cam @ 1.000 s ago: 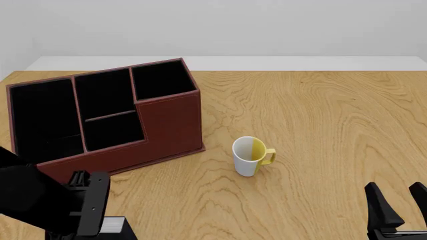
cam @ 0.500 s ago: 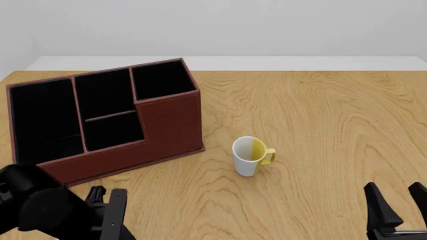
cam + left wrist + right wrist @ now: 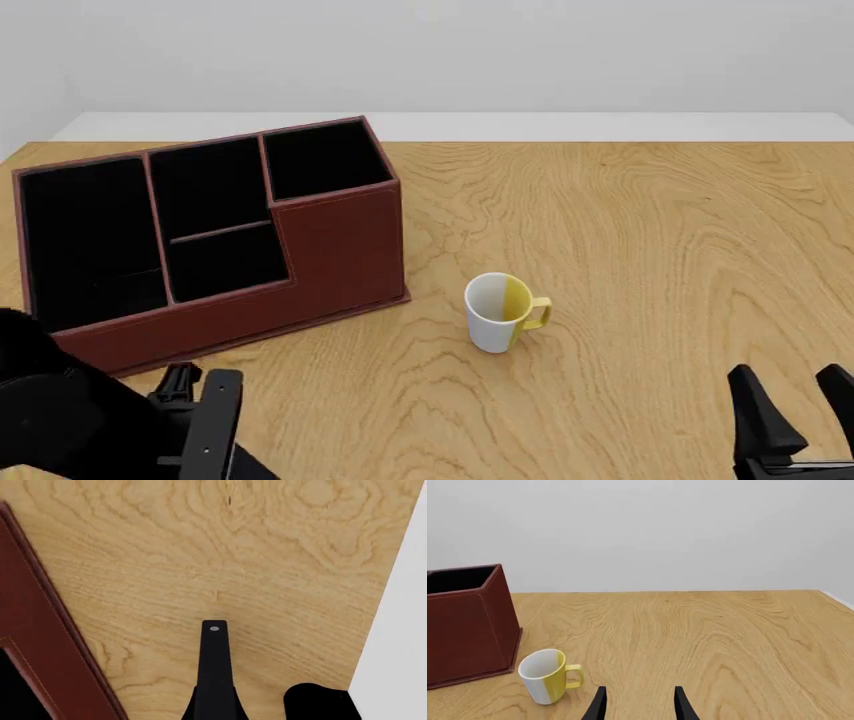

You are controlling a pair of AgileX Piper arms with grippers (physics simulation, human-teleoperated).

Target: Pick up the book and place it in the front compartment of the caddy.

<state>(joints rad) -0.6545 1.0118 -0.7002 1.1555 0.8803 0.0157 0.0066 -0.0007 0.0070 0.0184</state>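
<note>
The caddy (image 3: 334,250) is a reddish-brown box with black lining at the table's left. Its front compartment (image 3: 227,262) is the small low-walled section. A strip of its wall shows in the left wrist view (image 3: 40,630). The black book shows edge-on between my left gripper's fingers. My left gripper (image 3: 200,405) hangs low over the table's front left, just in front of the caddy. In the left wrist view the book, held between both fingers, points over bare wood. My right gripper (image 3: 801,420) is open and empty at the front right (image 3: 637,705).
A white-and-yellow mug (image 3: 501,312) stands upright right of the caddy and shows in the right wrist view (image 3: 546,676). The table's near edge runs close beside the left gripper (image 3: 380,610). A rounded black shape (image 3: 320,705) sits at that edge.
The left arm has dropped lower and shifted slightly right in front of the caddy. A pale edge under its gripper a second ago no longer shows. The right arm has not moved.
</note>
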